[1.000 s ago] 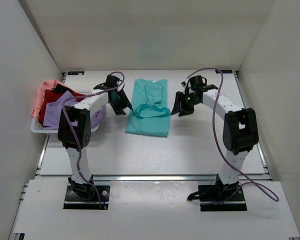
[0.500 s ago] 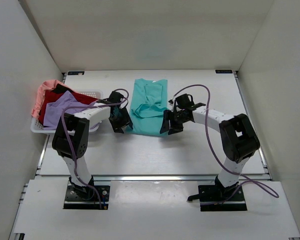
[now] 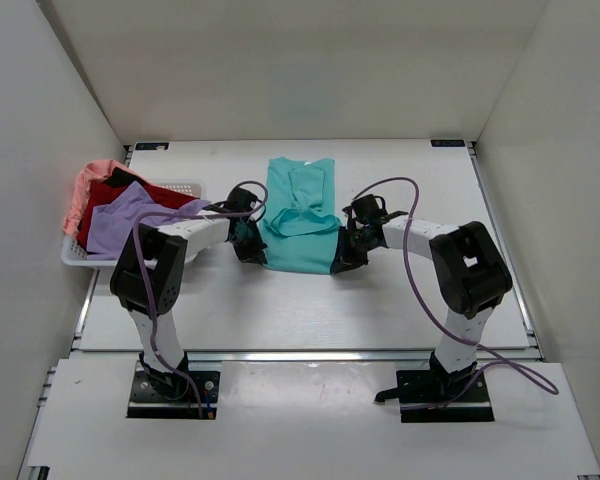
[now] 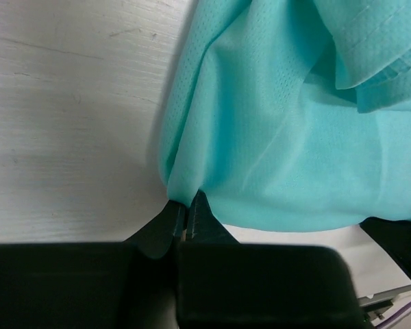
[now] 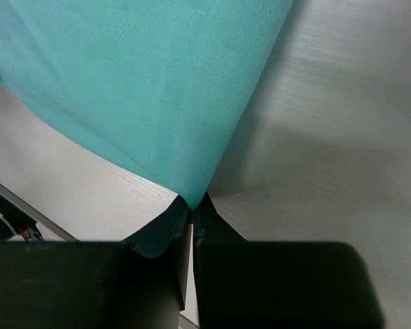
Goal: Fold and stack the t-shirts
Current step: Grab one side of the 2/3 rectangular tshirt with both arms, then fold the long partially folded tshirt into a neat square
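Table [image 3: 400,300]: one teal t-shirt [image 3: 298,215] in left pincer [image 4: 187,216], right pincer [image 5: 192,205]; basket [image 3: 75,258], four t-shirts [image 3: 120,218].

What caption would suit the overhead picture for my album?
The left pincer and right pincer pinch the near corners of the teal t-shirt.

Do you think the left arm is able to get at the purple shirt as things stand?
Probably not yet: the left gripper is shut on the teal shirt. The purple shirt lies uncovered in the basket nearby.
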You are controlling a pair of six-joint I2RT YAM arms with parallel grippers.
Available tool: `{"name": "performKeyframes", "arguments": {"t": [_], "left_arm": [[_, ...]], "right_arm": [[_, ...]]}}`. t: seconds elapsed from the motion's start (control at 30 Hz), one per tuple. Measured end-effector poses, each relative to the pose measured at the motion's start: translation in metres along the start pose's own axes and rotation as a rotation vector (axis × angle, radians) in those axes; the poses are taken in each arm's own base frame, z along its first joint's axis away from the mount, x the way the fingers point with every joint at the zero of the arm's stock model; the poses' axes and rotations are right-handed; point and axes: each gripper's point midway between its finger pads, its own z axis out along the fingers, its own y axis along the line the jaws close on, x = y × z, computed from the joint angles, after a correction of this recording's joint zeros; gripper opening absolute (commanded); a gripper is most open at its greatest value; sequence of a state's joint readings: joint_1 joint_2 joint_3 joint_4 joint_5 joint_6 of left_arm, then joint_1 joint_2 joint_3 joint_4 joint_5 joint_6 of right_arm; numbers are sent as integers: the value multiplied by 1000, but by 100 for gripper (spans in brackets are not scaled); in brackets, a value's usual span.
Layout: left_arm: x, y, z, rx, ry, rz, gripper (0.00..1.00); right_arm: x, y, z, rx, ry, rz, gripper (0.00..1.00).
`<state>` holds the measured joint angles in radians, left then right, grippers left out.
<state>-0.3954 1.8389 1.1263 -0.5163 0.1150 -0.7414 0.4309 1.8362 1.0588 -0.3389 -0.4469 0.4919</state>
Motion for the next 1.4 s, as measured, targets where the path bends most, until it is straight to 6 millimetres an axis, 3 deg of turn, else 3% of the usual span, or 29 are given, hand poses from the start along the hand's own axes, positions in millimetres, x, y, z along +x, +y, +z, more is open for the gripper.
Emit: {"name": "performKeyframes", "arguments": {"t": [0.1,0.2,0.3,0.4,0.47,0.53,0.7,0.8,1.0,1.1,1.17,1.27,1.4], "left_arm": [[-3,-2,-4,1,1,-2,0],[-16,-16,-21,27,-30,11,0],[-27,-36,-55,95,-106,29,0],[-18,-46,-94,178,-171,40,0],[3,-39,-108,211,-175,33,0],[33,-23,-109,214,-138,23,0],[95,16,-92,146,4,6,0],[109,18,-95,142,36,17,0],[107,17,-114,180,15,-10,0],[96,19,-119,177,7,-55,0],[81,15,-124,173,4,-78,0],[42,-3,-131,184,-36,-96,0],[-25,-29,-133,207,-104,-116,0]], "right_arm": [[-9,2,-7,25,-7,-13,0],[-32,18,-25,15,-72,-48,0],[-49,34,-57,-17,-163,-75,0],[-51,46,-88,-50,-234,-97,0],[-38,45,-98,-60,-244,-101,0],[-15,40,-96,-63,-209,-95,0],[67,17,-79,-52,-19,-48,0],[90,15,-81,-58,35,-33,0],[90,31,-95,-102,33,-58,0],[75,43,-103,-120,34,-68,0],[53,55,-109,-133,16,-84,0],[9,66,-116,-146,-34,-102,0],[-57,70,-118,-140,-84,-108,0]]}}
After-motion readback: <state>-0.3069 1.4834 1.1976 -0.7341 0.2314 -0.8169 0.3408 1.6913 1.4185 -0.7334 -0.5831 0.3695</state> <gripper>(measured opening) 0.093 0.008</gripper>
